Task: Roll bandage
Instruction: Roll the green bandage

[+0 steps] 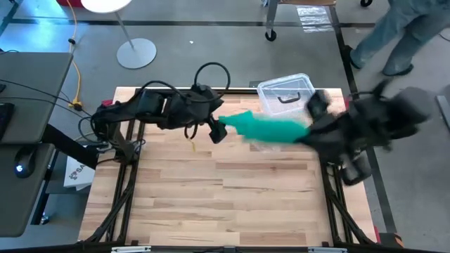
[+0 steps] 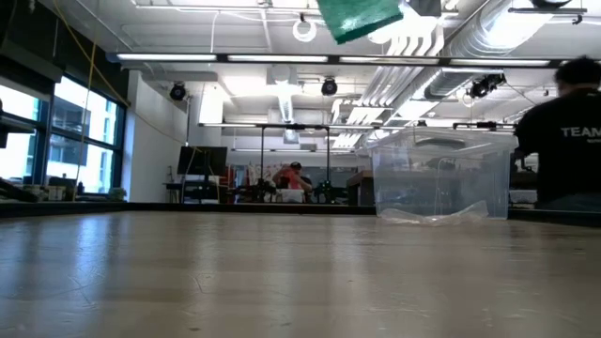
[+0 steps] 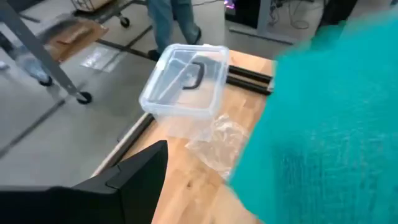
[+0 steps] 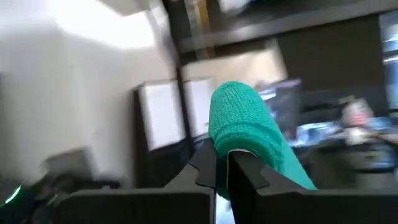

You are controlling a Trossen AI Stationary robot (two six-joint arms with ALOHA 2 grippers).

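Observation:
The green bandage (image 1: 271, 128) hangs in the air over the table's far half, stretched between my two arms. It shows high up in the low view as a green bandage (image 2: 362, 17). My right gripper (image 1: 309, 133) is shut on its right end. My left gripper (image 1: 219, 131) stands open at its left end. In the left wrist view one dark finger (image 3: 134, 180) shows and the bandage (image 3: 323, 124) hides the other. My right gripper (image 4: 222, 158) pinches the bandage between its two fingers, at a rounded fold of the strip (image 4: 239, 140) that rises past the fingertips. The bandage is lifted clear of the table and runs off toward the left arm. My left gripper: whether it touches the bandage cannot be told.
A clear plastic box (image 1: 285, 91) with a black handle (image 3: 193, 76) stands at the table's far edge, with a crinkly clear bag (image 3: 217, 140) lying on the wood in front of it. A person (image 1: 404, 35) walks beyond the far right corner. The near half of the table (image 1: 225, 204) is bare wood.

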